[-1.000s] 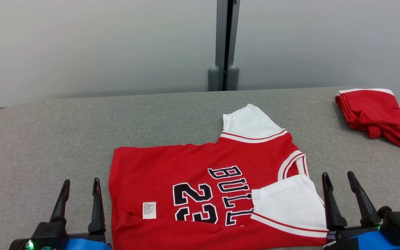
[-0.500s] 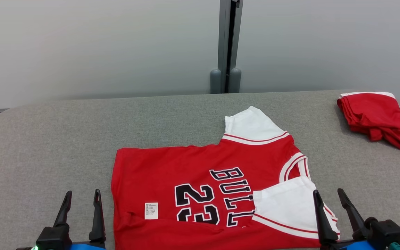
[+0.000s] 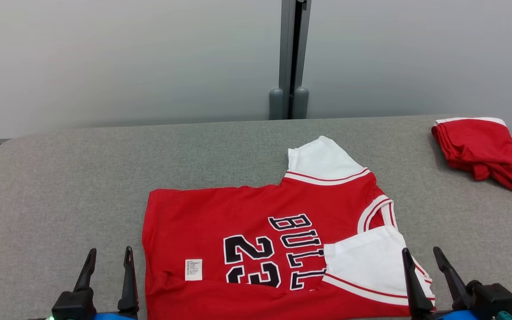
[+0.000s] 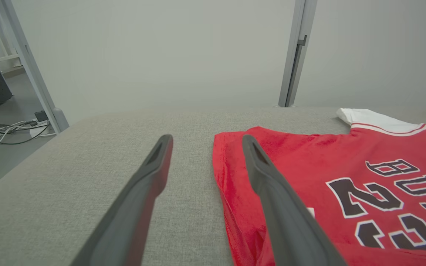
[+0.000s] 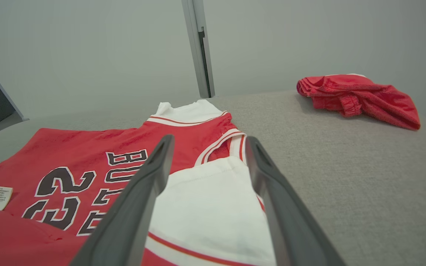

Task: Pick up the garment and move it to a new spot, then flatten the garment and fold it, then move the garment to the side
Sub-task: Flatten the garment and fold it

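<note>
Folding the red, white-sleeved fabric jersey (image 3: 220, 213) neatly likely needs the empty, wide-spread left gripper (image 3: 110, 250) pinching the hem (image 4: 220, 177) just to its right, and the equally spread right gripper (image 3: 419, 250) taking the sleeve (image 5: 209, 199) directly ahead.

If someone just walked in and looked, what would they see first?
The big red jersey with white sleeves and a black 23, lying in the middle of the grey table. Next, a bunched red garment at its far right corner. The open left gripper and right gripper sit at the near edge, one at each end.
</note>
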You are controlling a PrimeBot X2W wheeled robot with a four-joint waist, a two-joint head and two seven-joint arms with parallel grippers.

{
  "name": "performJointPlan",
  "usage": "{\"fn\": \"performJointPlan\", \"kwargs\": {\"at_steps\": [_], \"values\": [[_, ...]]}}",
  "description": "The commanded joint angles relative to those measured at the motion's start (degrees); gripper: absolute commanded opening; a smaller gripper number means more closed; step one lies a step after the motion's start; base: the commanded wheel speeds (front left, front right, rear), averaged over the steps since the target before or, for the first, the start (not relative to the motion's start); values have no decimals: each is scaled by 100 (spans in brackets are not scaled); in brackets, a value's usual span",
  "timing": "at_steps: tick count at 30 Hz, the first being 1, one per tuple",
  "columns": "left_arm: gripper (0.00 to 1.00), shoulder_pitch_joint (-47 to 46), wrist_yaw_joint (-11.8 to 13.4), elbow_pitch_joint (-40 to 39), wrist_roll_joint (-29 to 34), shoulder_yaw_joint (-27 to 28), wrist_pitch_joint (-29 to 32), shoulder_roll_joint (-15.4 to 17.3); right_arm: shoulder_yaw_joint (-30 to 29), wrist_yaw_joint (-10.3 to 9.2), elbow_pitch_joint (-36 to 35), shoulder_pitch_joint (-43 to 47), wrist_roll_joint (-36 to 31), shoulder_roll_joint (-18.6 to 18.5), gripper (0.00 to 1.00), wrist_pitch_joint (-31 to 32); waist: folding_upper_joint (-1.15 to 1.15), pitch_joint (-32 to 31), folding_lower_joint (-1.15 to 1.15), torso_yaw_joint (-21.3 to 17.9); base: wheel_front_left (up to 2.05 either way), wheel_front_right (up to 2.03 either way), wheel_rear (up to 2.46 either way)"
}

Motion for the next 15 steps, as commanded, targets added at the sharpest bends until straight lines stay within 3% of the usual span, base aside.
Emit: {"fn": "performJointPlan", "kwargs": {"at_steps": [1, 15], "values": [[100, -165, -33, 65, 19, 22, -25, -2, -45, 1, 62, -132, 17, 3, 100, -29, 0, 17, 0, 1, 0, 0, 0], [100, -2530, -338, 1376, -42, -361, 70, 309, 420, 1, 941, -2335, -108, -585, 100, 217, 0, 585, 0, 7, 0, 0, 0]]}}
